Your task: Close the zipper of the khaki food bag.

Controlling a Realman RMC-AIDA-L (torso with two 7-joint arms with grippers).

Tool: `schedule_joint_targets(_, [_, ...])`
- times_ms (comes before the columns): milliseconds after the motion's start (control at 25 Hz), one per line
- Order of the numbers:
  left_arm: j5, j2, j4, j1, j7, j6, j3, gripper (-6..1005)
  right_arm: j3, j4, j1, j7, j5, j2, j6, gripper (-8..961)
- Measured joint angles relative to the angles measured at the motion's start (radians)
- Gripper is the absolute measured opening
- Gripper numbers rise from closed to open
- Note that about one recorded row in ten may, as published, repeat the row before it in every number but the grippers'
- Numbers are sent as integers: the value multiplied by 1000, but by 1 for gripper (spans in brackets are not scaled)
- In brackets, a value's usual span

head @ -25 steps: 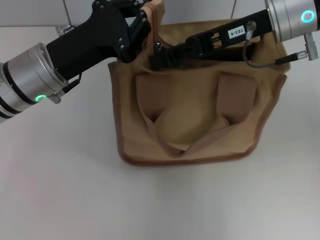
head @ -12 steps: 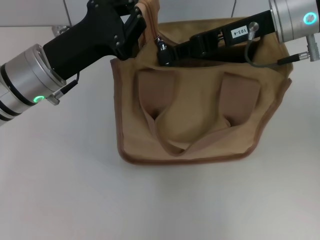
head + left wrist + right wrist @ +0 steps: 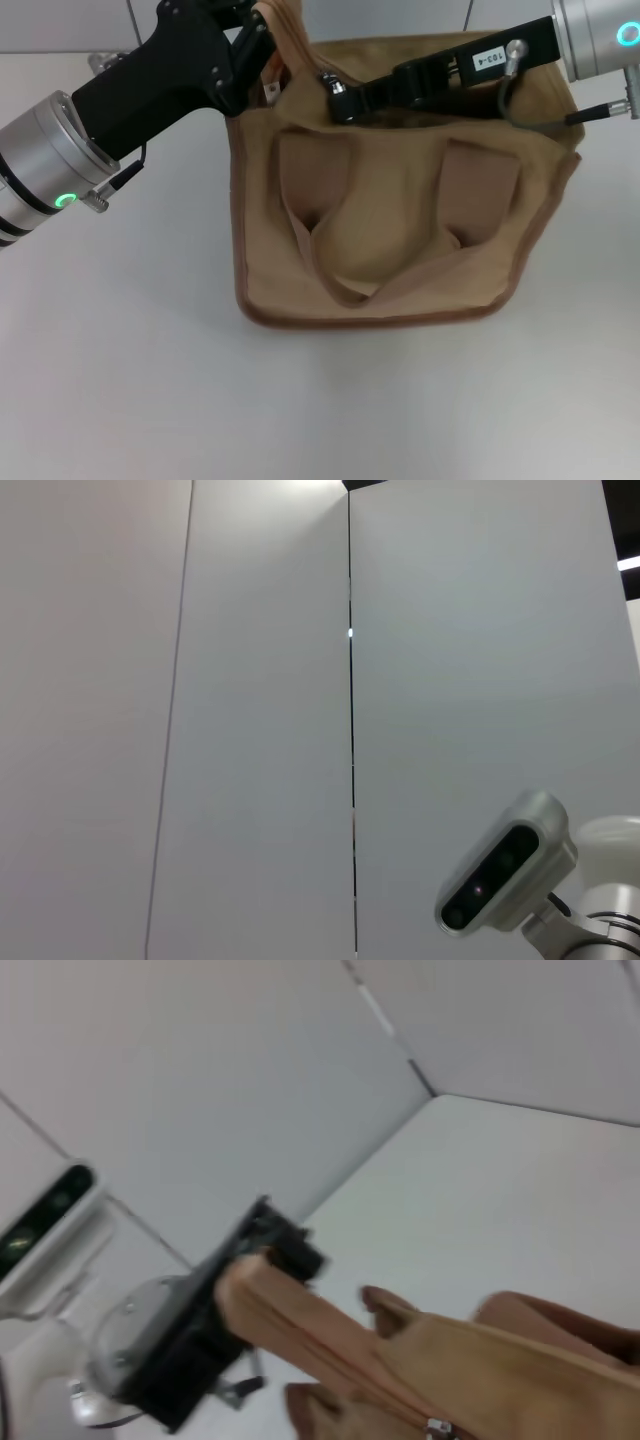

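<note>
The khaki food bag (image 3: 390, 250) stands on the white table, its looped handle hanging down the near side. My left gripper (image 3: 262, 40) is shut on a fabric tab at the bag's far left top corner and holds it pulled up. My right gripper (image 3: 342, 100) reaches in from the right along the bag's top and is shut on the zipper's silver slider (image 3: 328, 78) near the left end. The right wrist view shows the left gripper (image 3: 268, 1252) clamping the stretched tan fabric (image 3: 480, 1380), with the slider (image 3: 437, 1426) at the frame's edge.
The white table (image 3: 150, 380) spreads in front of and to the left of the bag. A white panelled wall stands behind. The left wrist view shows only wall panels and a grey camera head (image 3: 500, 875).
My right gripper has closed on the slider. My left gripper has drawn the bag's corner tab slightly to the left.
</note>
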State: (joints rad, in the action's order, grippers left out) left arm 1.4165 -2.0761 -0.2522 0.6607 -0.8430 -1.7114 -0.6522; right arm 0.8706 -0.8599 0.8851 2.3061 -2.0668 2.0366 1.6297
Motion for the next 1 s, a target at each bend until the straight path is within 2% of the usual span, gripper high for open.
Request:
schedule_joint_targets(240, [-2,4,-6,-16,0,8,36,30,-7,-194,-85,169,-124,0,1,9])
schedule_joint_targets(280, [-2,4,-6,-16,0,8,36,30,-7,-194,-85,169,-124,0,1,10])
schedule_joint_targets(320, [-2,4,-13,-24,0,14,52,30,-11,-257,-116,212,-168,-3,15,10])
schedule_joint_targets(440, [-2,5,-18,-29,1,20,64,30,-21,-304,-146,241,-199,-5,21,10])
schedule_joint_targets(520, [-2,7,-22,-31,1,29,74,30,-65,-359,-176,271,-246,-7,46,10])
schedule_joint_targets(640, [-2,7,-27,-31,1,33,74,30,-99,-369,-183,271,-247,-7,69,10])
schedule_joint_targets(840, [-6,8,-32,-33,0,34,76,30,-180,-359,-209,179,-81,-10,154,9])
schedule_joint_targets(920, [-7,8,-30,-34,-4,34,76,30,-240,-339,-250,77,61,-12,192,75])
schedule_joint_targets(960, [-7,8,-30,-34,-4,34,76,30,-240,-339,-250,77,61,-12,192,108])
schedule_joint_targets(1000, [-7,8,-29,-35,-5,34,76,30,-267,-308,-285,-13,164,-17,215,141])
